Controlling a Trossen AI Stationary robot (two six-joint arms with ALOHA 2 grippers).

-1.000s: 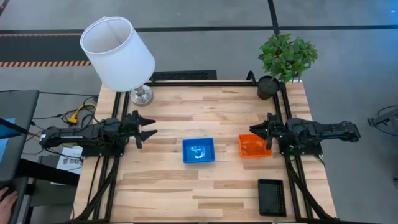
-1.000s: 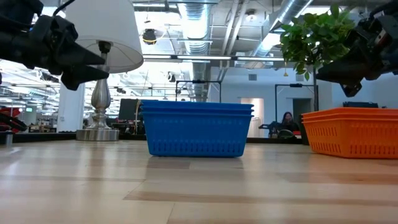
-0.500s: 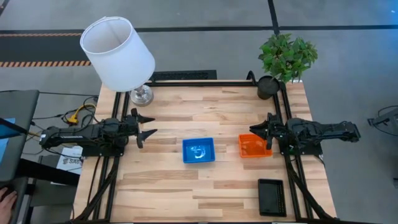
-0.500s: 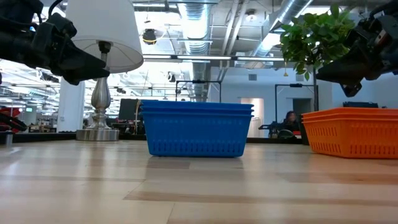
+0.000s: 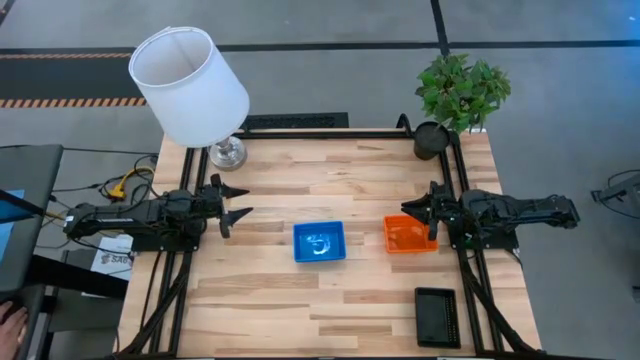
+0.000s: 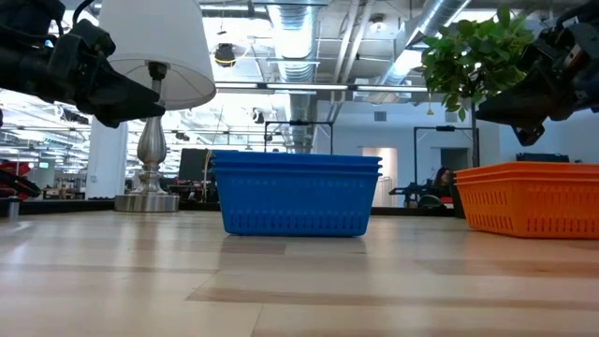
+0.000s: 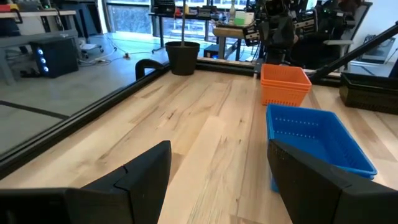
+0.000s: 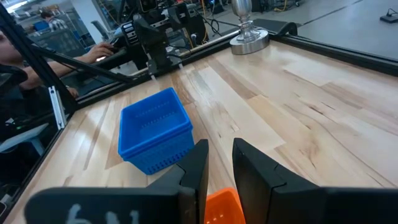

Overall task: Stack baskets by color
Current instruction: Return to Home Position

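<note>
A blue basket stands mid-table on its base; the low view shows it with a doubled rim. A red-orange basket stands to its right, and a black basket near the table's near right corner. My left gripper hovers open above the table's left side, pointing level toward the blue basket. My right gripper hovers just above the orange basket's far left part, fingers a narrow gap apart with nothing between them.
A white-shaded lamp with a silver base stands at the far left corner. A potted plant stands at the far right. Bare wood lies between them and along the near edge. A person's hand shows off the table, near left.
My left gripper has rolled a little about its own pointing line, staying in place and open. The baskets and my right gripper have kept still.
</note>
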